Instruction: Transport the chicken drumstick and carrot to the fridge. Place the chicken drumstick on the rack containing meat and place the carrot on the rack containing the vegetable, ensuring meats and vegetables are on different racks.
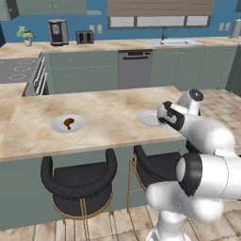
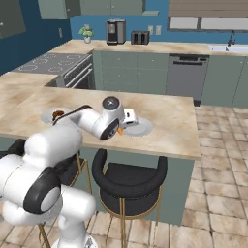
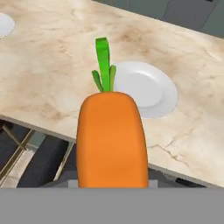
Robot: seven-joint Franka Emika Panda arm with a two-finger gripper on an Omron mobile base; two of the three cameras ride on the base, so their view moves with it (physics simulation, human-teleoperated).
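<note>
The orange carrot [image 3: 111, 140] with its green tuft stands in the middle of the hand view, with my gripper [image 2: 121, 130] shut on it, held above the counter's near edge. A sliver of orange carrot [image 2: 119, 131] shows under the hand in the right base view. The gripper [image 1: 164, 115] hangs short of an empty white plate [image 1: 148, 119]. The reddish-brown chicken drumstick [image 1: 68, 123] lies on another white plate [image 1: 80, 124] to the left, an arm's reach away. The fridge is out of view.
Two black bar stools [image 1: 80, 181] stand under the island counter's [image 1: 108, 106] near edge. Behind the island run green cabinets, a dishwasher [image 1: 134, 68], a stove [image 1: 21, 70] at left, and a coffee machine [image 1: 57, 32] and toaster [image 1: 84, 36] on the back counter.
</note>
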